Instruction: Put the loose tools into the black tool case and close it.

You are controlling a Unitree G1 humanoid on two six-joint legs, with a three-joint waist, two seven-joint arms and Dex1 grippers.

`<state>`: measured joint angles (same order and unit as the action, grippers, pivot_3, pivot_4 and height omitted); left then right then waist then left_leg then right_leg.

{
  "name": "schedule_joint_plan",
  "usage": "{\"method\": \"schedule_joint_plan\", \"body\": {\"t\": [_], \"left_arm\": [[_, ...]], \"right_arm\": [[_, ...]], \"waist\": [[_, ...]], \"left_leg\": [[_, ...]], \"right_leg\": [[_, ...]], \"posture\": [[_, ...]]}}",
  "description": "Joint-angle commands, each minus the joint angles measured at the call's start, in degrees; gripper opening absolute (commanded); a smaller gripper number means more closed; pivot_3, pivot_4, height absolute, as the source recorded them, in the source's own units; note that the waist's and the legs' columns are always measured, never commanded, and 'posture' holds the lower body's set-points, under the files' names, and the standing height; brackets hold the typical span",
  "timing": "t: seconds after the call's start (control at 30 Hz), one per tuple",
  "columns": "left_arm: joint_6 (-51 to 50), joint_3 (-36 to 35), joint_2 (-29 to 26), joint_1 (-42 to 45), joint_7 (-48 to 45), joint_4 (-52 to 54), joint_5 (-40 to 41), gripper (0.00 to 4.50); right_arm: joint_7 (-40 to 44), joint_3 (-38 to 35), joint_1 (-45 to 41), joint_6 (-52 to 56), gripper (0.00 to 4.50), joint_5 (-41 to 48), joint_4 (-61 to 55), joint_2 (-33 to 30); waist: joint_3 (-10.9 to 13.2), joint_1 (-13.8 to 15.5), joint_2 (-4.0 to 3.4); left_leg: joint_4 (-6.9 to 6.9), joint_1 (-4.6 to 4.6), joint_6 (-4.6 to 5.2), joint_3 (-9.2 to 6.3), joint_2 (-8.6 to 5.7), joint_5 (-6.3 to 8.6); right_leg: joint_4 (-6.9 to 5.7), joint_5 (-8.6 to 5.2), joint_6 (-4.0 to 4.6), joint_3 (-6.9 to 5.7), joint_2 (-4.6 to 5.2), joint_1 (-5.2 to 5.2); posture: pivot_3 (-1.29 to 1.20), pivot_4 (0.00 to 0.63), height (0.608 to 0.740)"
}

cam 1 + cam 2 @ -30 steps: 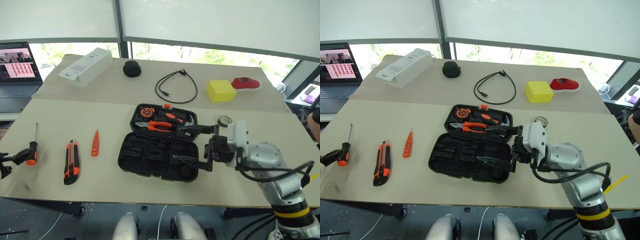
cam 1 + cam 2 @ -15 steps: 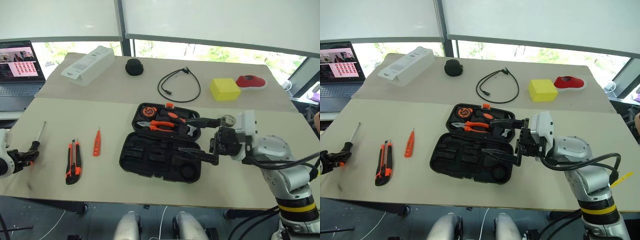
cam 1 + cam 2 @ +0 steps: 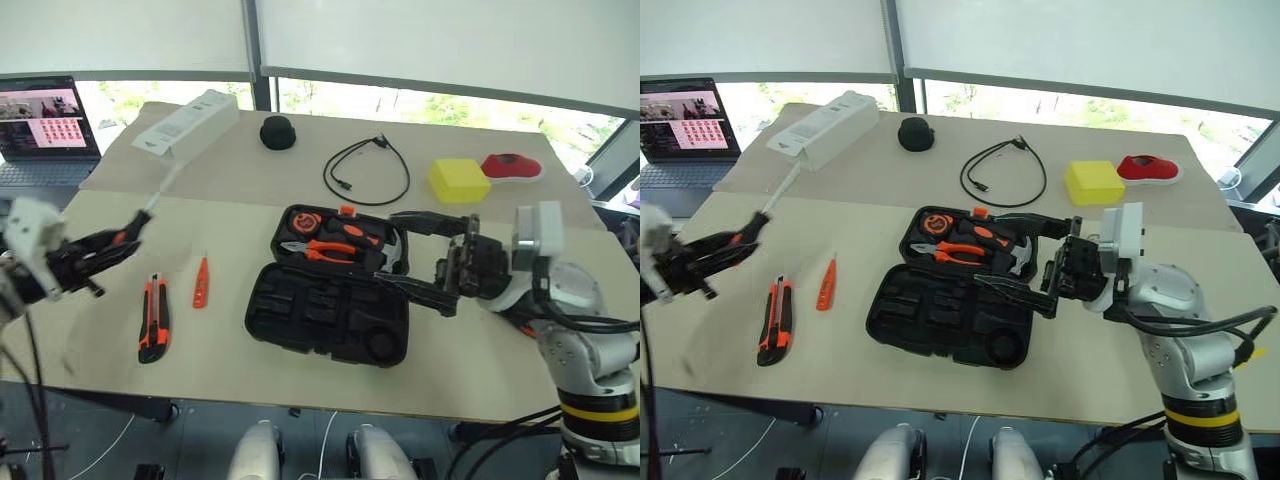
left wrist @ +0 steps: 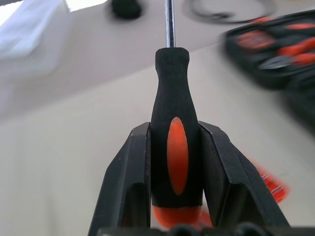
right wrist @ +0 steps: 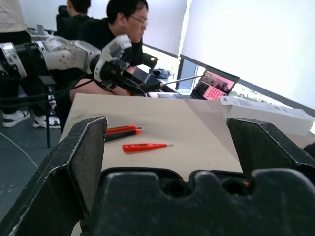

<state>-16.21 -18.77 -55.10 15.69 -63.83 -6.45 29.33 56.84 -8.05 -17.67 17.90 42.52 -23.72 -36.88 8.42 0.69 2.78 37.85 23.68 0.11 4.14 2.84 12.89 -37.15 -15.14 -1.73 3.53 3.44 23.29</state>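
My left gripper [image 3: 118, 243] is shut on the orange-black handle of a slim screwdriver [image 4: 174, 142], held off the table to the left of the case, its shaft [image 3: 152, 203] pointing up and away. The black tool case [image 3: 300, 310] lies open mid-table; pliers, a tape measure and a hammer sit in its far half. My right gripper [image 3: 392, 250] hovers open over the case's right side, nothing between its fingers. An orange-black utility knife [image 3: 153, 318] and a small orange tester pen [image 3: 200, 294] lie on the table left of the case.
On the far part of the table are a white box [image 3: 185, 120], a round black object [image 3: 277, 131], a black cable [image 3: 365, 172], a yellow block [image 3: 458, 180] and a red object [image 3: 512, 165]. A laptop [image 3: 45, 125] stands at far left. People [image 5: 123, 24] sit beyond the table's left end.
My left gripper closed on the screwdriver's handle, lifted it off the table and swung it right toward the case. The right gripper rose a little and stayed open. The camera shifted.
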Motion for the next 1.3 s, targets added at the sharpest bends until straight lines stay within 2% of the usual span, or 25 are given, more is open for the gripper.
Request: {"method": "schedule_joint_plan", "body": {"t": [0.03,0.1,0.2,0.33,0.5,0.7,0.87,0.93,0.97,1.07,1.27,1.3], "left_arm": [[4.2,14.3,2.5,8.1,-7.7,4.8,-6.0,0.88],[6.3,22.5,4.9,13.4,-10.5,4.4,-11.2,0.88],[11.5,30.5,8.3,19.5,-11.9,-0.4,-19.1,0.88],[17.0,36.3,13.5,25.3,-10.5,-8.0,-26.0,0.88],[22.1,40.1,19.0,30.3,-7.8,-16.3,-32.8,0.88],[27.3,41.9,21.3,33.0,-5.5,-21.5,-38.0,0.88],[27.8,42.1,20.9,32.8,-8.8,-20.9,-37.5,0.88],[26.4,40.8,21.1,32.1,-9.6,-19.1,-35.3,1.89],[25.9,39.8,21.5,31.6,-9.7,-18.1,-33.7,2.14],[23.7,35.3,24.2,30.6,-7.9,-15.3,-27.9,3.25],[20.4,31.0,24.7,26.1,-7.4,-13.3,-22.8,3.25],[19.1,30.2,25.2,25.6,-6.8,-13.9,-22.0,3.0]], "right_arm": [[-1.0,-3.7,1.9,2.9,4.5,1.1,-2.5,-3.6],[-1.1,-4.1,4.2,5.1,4.5,1.6,-3.8,-5.7],[-1.9,-4.5,6.5,7.4,4.5,2.3,-5.4,-7.6],[-3.6,-5.6,8.3,8.6,4.5,2.5,-6.4,-7.8],[-5.3,-6.8,11.6,8.3,4.5,2.6,-8.3,-6.6],[-5.4,-8.4,15.6,7.0,4.5,3.0,-9.8,-5.3],[-4.6,-9.4,18.3,6.1,4.5,3.1,-10.5,-4.4],[-4.1,-9.7,19.3,5.7,4.5,3.2,-10.5,-4.2],[-3.9,-9.9,19.7,5.6,4.5,3.3,-10.5,-4.1],[-3.2,-10.1,20.9,5.5,4.5,3.5,-10.6,-4.0],[-2.9,-11.3,22.5,5.0,4.5,3.0,-9.6,-3.7],[-2.8,-11.4,22.8,4.8,4.5,2.8,-9.3,-3.7]], "waist": [[0.0,0.0,-0.04],[0.0,0.3,-0.08],[0.0,-0.1,-0.08],[0.1,-1.3,-0.11],[0.1,-1.1,-0.11],[0.1,-0.8,-0.12],[0.1,-0.3,-0.13],[0.1,-0.3,-0.13],[0.1,-0.3,-0.14],[0.1,-0.3,-0.17],[0.1,-0.4,-0.2],[0.0,-0.5,-0.22]], "left_leg": [[0.01,0.0,0.0,0.01,0.0,0.0],[0.04,0.07,0.03,-0.02,-0.04,-0.02],[0.1,0.13,0.04,-0.03,-0.04,-0.02],[0.12,0.12,0.06,-0.14,-0.03,-0.02],[0.28,0.24,0.09,-0.23,-0.07,0.0],[0.7,0.54,0.18,-0.32,-0.06,0.05],[1.02,0.57,0.25,-0.36,-0.05,0.09],[1.01,0.56,0.25,-0.36,-0.05,0.09],[1.01,0.56,0.25,-0.37,-0.05,0.09],[1.01,0.57,0.26,-0.38,-0.04,0.1],[1.04,0.57,0.26,-0.45,-0.04,0.1],[1.03,0.56,0.26,-0.45,-0.04,0.1]], "right_leg": [[0.01,0.0,0.0,0.01,-0.06,0.0],[0.0,0.0,-0.03,0.03,-0.17,-0.03],[0.03,0.01,-0.07,0.11,-0.24,-0.04],[0.01,0.01,-0.09,0.26,-0.36,0.0],[0.03,0.0,-0.22,0.23,-0.33,-0.02],[-0.01,0.05,-0.34,0.15,-0.32,0.03],[-0.03,0.12,-0.45,0.12,-0.31,-0.09],[-0.04,0.13,-0.46,0.12,-0.32,-0.09],[-0.04,0.13,-0.46,0.13,-0.32,-0.09],[-0.04,0.13,-0.46,0.13,-0.31,-0.08],[-0.05,0.13,-0.47,0.12,-0.32,-0.09],[-0.06,0.13,-0.47,0.13,-0.32,-0.09]], "posture": [[0.0,0.15,0.74],[0.0,0.15,0.74],[0.0,0.15,0.74],[0.0,0.15,0.74],[0.0,0.15,0.74],[0.0,0.15,0.74],[0.0,0.15,0.74],[0.0,0.15,0.74],[0.0,0.15,0.74],[0.0,0.15,0.74],[0.0,0.15,0.74],[0.0,0.15,0.74]]}}
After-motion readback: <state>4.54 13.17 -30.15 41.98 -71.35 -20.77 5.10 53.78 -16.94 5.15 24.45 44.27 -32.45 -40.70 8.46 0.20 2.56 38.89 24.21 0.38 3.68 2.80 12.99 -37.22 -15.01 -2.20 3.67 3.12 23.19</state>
